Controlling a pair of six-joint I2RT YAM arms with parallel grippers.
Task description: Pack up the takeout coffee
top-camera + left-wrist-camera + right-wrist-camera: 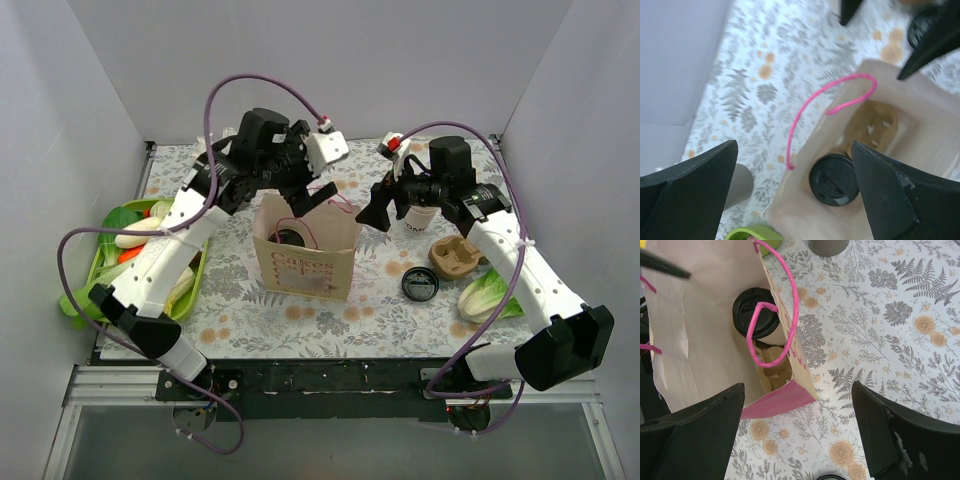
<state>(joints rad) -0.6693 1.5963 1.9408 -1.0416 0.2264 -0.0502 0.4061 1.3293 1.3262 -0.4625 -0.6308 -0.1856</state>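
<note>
Left pincer (794, 150) and right pincer (798, 387) both spread, empty. Coffee (756, 314) sits inside bag (700, 340). Packing looks done; next, retract clear of handles (792, 305).

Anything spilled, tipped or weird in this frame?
No spill. The coffee cup sits in the paper bag with its lid on. Only stray bits: a loose black lid, a cup carrier, another cup and a leafy green on the table right of the bag.

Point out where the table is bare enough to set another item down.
Bare cloth runs along the near edge in front of the paper bag, and between the bag and the black lid. The right side is crowded with lid, cup carrier and leafy greens; the green tray fills the left.
</note>
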